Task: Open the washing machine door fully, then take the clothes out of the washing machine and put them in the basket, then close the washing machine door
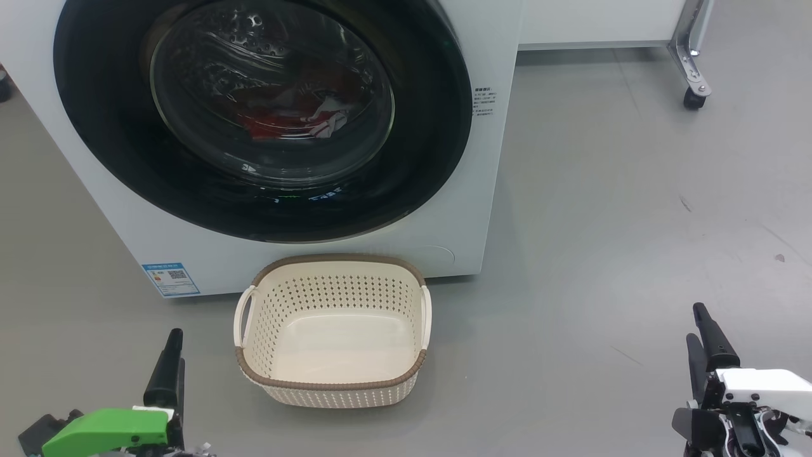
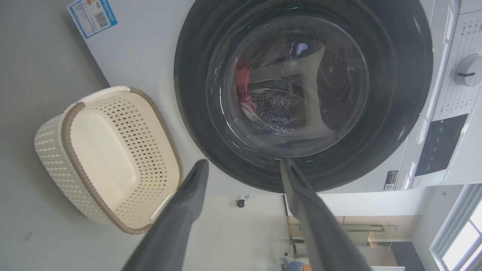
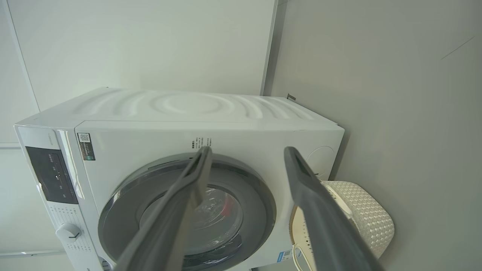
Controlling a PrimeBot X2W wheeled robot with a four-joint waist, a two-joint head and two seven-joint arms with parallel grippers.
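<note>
The white washing machine (image 1: 501, 158) stands at the upper left of the head view with its glossy black round door (image 1: 263, 209) shut. Red and white clothes (image 1: 279, 117) lie behind the glass window, also visible as a red patch of clothes (image 2: 243, 81) in the left wrist view. The cream basket (image 1: 333, 266) sits empty on the floor just in front of the machine. My left gripper (image 1: 172, 336) hangs low at the left, fingers apart (image 2: 244, 162), holding nothing. My right gripper (image 1: 696, 324) is low at the right, well clear of the machine, open and empty (image 3: 247, 150).
A blue label sticker (image 1: 170, 279) marks the machine's lower left corner. A metal leg on a castor wheel (image 1: 693, 95) stands at the far right back. Bare grey floor (image 1: 634, 254) stretches to the right of the machine and basket. The control knob (image 2: 467, 69) sits beside the door.
</note>
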